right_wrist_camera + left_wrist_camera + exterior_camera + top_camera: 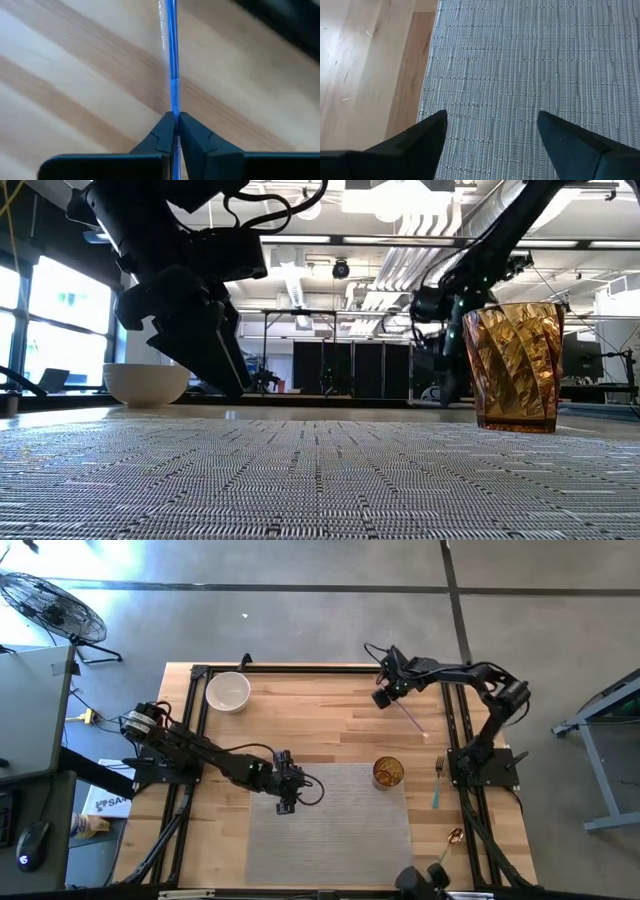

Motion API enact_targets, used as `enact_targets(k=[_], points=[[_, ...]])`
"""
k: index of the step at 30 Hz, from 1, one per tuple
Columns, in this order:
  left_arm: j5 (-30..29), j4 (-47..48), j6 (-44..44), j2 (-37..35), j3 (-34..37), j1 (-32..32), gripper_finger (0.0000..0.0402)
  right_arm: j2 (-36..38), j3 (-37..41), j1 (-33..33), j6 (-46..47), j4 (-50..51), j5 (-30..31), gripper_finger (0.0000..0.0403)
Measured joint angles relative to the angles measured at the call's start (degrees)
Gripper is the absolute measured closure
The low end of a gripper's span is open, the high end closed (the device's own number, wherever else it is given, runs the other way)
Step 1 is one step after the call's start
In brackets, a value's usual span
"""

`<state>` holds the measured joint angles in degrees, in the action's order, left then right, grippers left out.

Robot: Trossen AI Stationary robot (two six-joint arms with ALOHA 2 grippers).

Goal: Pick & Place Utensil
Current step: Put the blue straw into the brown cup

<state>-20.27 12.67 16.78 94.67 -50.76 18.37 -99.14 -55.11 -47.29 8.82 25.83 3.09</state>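
A thin blue-violet straw [408, 718] with a ribbed section is held by my right gripper [384, 697], shut on it above the far part of the wooden table. In the right wrist view the straw [171, 55] runs straight out from the gripper [176, 117]. An amber ribbed cup [388, 773] stands upright at the right edge of the grey woven mat [330, 830]. My left gripper [287, 802] hovers open over the mat's left part, touching nothing; in its wrist view the gripper [492, 120] shows only mat between the fingers. My right gripper pinches the straw between its two fingertips [162, 131], just at the ribbed section [174, 97]. The fingers lie along the straw, which sticks out past them and slants away toward the table's right side. Whether its free end [424, 734] touches the wood, I cannot tell.
A white bowl [228, 692] sits at the far left corner of the table. A teal fork [438, 785] and a gold spoon [453, 838] lie along the right edge. Bare wood stretches between bowl and right gripper; the mat's near half is open.
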Motion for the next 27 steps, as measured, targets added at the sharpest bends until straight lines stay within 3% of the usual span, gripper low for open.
enact_targets(k=[10,27], points=[[-0.02,-0.11,0.0,0.0,0.0,0.0,0.0096,11.44,-0.18,10.81,1.65,1.28,1.46,0.0397],[0.25,-0.83,0.0,0.0,0.01,0.0,0.0096,38.69,-0.22,45.4,7.69,1.23,20.58,0.04]])
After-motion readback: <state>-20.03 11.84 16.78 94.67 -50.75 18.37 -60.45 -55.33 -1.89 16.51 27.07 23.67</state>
